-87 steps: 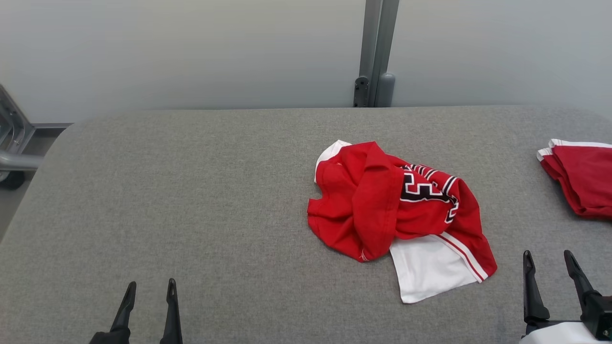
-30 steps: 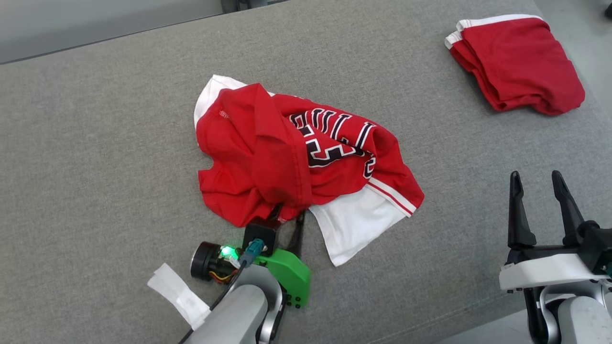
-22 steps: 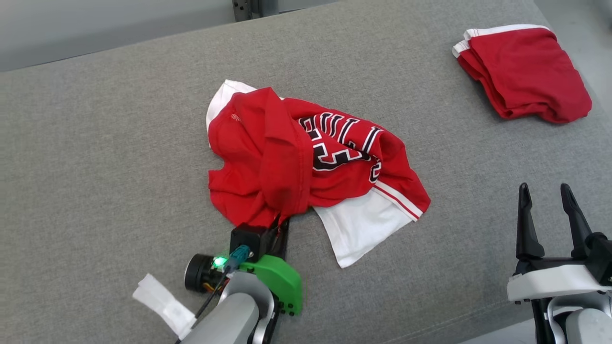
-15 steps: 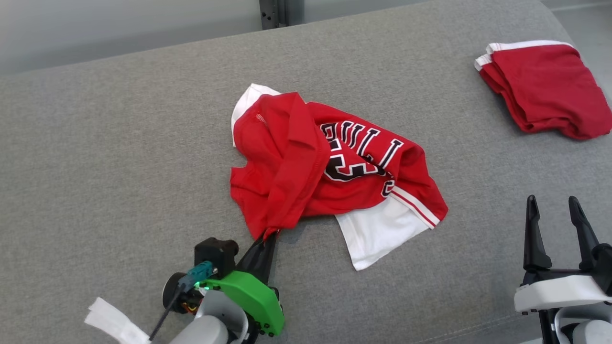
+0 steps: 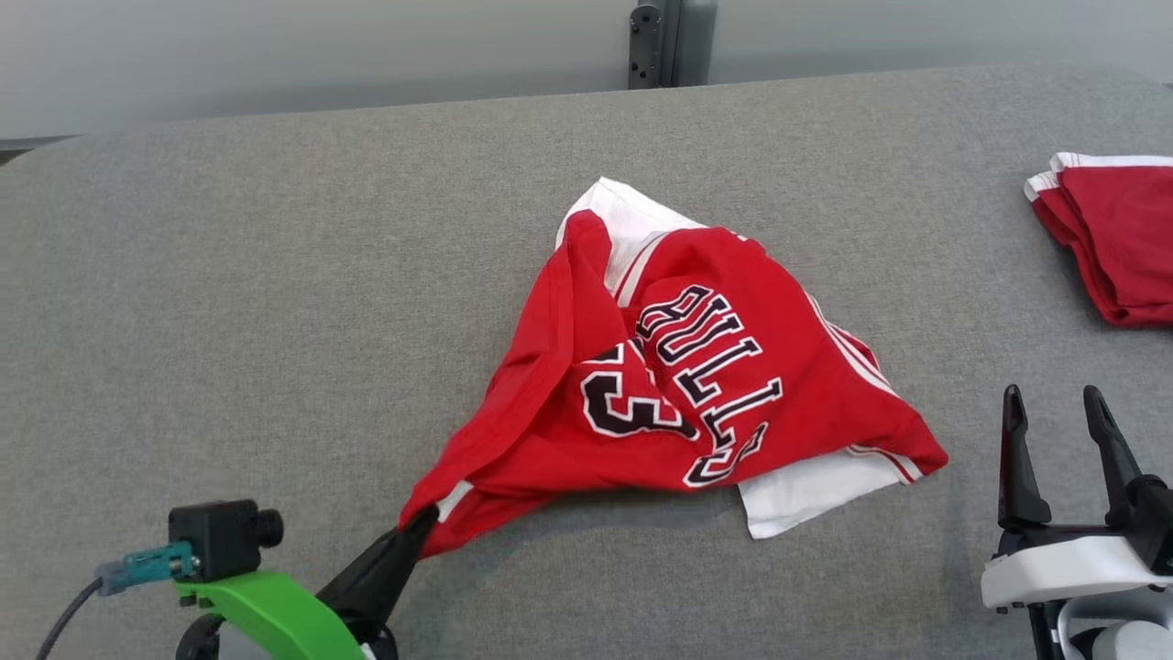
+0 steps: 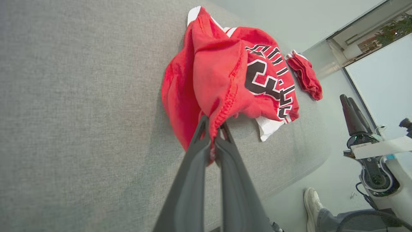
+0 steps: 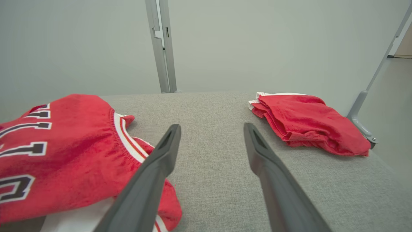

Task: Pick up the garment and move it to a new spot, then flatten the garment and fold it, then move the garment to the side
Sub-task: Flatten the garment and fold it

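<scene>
Garment [image 5: 696, 385], red jersey: lay rumpled mid-table [image 5: 275, 275], near corner pinched between closed fingers of left gripper [image 5: 420, 527]. Right gripper [image 5: 1052, 396]: stood wide apart, empty, to garment's right.

Carried a bright green bracket [image 5: 266, 614] at the lower left of the head view, topped by a boxy black camera [image 5: 220, 536] with a stubby lens. Took a teal plug [image 5: 147, 559] and a grey cable [image 5: 64, 623] on that camera's left. Tapered into long, dark, matte fingers at the left end effector [image 5: 417, 530]. Bore the same dark, pointed fingers on the right end effector [image 5: 1052, 396], above a smooth white wrist shell [image 5: 1063, 564].
</scene>
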`<state>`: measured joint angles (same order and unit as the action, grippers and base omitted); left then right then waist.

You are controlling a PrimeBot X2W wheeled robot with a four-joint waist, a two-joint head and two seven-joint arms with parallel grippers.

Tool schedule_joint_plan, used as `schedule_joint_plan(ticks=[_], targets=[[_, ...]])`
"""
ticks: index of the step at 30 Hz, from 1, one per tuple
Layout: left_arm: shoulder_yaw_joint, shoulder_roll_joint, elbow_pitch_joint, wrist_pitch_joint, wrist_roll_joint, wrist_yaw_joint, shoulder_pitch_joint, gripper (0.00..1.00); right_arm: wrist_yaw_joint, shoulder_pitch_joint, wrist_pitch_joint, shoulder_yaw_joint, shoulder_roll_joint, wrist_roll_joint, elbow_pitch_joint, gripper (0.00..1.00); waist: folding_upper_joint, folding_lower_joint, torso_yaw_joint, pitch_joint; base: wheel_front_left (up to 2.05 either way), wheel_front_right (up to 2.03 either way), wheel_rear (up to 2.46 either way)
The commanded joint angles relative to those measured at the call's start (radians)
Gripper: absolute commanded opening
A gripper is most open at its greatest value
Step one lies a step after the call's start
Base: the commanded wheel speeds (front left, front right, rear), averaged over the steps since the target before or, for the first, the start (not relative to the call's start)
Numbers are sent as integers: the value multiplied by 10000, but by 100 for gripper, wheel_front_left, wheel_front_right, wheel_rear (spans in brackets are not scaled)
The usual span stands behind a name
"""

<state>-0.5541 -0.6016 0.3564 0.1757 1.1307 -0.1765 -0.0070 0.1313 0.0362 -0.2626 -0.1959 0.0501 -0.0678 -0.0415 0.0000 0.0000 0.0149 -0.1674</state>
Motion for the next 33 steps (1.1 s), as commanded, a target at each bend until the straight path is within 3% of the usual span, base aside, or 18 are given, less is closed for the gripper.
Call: schedule_joint_plan(ticks=[1, 3, 6, 7, 8, 9, 12, 15, 22, 27, 33], targets=[[224, 40, -494, 75, 480, 109, 239, 0, -11, 75, -31, 9, 19, 3, -41, 100, 0, 0, 160, 32, 0, 0, 0], [370, 159, -1432, 139, 951, 222, 244, 0, -11, 28, -31, 83, 16, -3, -95, 100, 0, 0, 186, -7, 0, 0, 0], [347, 594, -2996, 96, 1200, 359, -32, 15, -11, -76, -31, 169, 20, -21, -146, 100, 0, 0, 167, -60, 0, 0, 0], [357, 760, -3494, -24, 1173, 363, -165, 25, -11, -113, -31, 211, 19, -25, -153, 100, 0, 0, 145, -75, 0, 0, 0], [403, 973, -3984, -184, 1205, 384, -259, 57, -11, -133, -31, 245, 19, -30, -168, 100, 0, 0, 121, -82, 0, 0, 0], [402, 1128, -4356, -337, 1152, 417, -327, 100, -11, -143, -31, 272, 19, -36, -181, 100, 0, 0, 89, -91, 0, 0, 0], [415, 1353, -5151, -833, 837, 356, -427, 100, -11, -98, -31, 232, 22, -10, -191, 100, 0, 0, 19, -93, 0, 0, 0], [517, 1177, -5711, -1423, 403, 25, -268, 100, -11, 61, -31, 137, 17, 29, -213, 100, 0, 0, -21, -31, 0, 0, 0], [668, 898, -4905, -2584, -580, -1098, 367, 100, -11, 341, -31, -4, 15, 50, -227, 100, 0, 0, 147, 289, 0, 0, 0], [145, 968, -3815, -2378, -1096, -1760, 564, 100, -11, 315, -31, 128, 18, 139, -162, 100, 0, 0, 232, 496, 0, 0, 0], [-227, 1138, -3750, -2010, -1187, -1943, 148, 100, -11, 223, -31, 238, 18, 224, -67, 100, 0, 0, 205, 453, 0, 0, 0]])
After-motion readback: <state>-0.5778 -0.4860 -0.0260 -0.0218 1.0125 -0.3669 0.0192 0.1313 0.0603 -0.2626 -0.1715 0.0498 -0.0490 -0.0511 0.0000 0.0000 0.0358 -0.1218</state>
